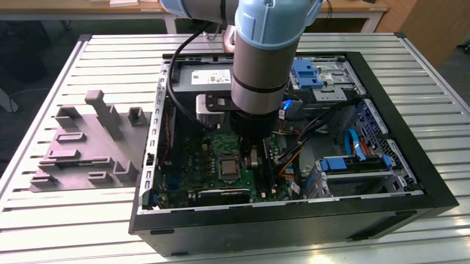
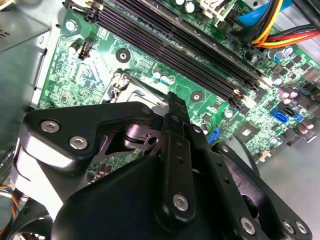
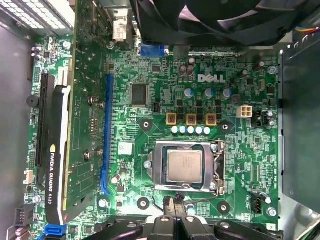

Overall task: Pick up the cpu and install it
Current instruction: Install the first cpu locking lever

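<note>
The cpu (image 3: 184, 166), a small square chip with a pale silver top, lies flat inside the metal-rimmed socket frame (image 3: 159, 167) on the green motherboard (image 3: 150, 75). In the exterior view the cpu (image 1: 228, 166) sits in the middle of the board inside the open computer case (image 1: 411, 165). My gripper (image 1: 250, 158) hangs just above the board, close beside the socket on the exterior view's right. Its black fingertips (image 3: 168, 204) stand together just off the socket's edge, apart from the chip. My gripper (image 2: 172, 102) looks shut with nothing in it.
Long empty memory slots (image 2: 175, 45) run beside the socket. A graphics card (image 3: 55, 150) and a black fan (image 3: 210, 15) flank the board. Cables (image 1: 294, 148), blue drive brackets (image 1: 353, 162) and a power supply (image 1: 209, 77) crowd the case. A grey fixture tray (image 1: 81, 148) lies outside it.
</note>
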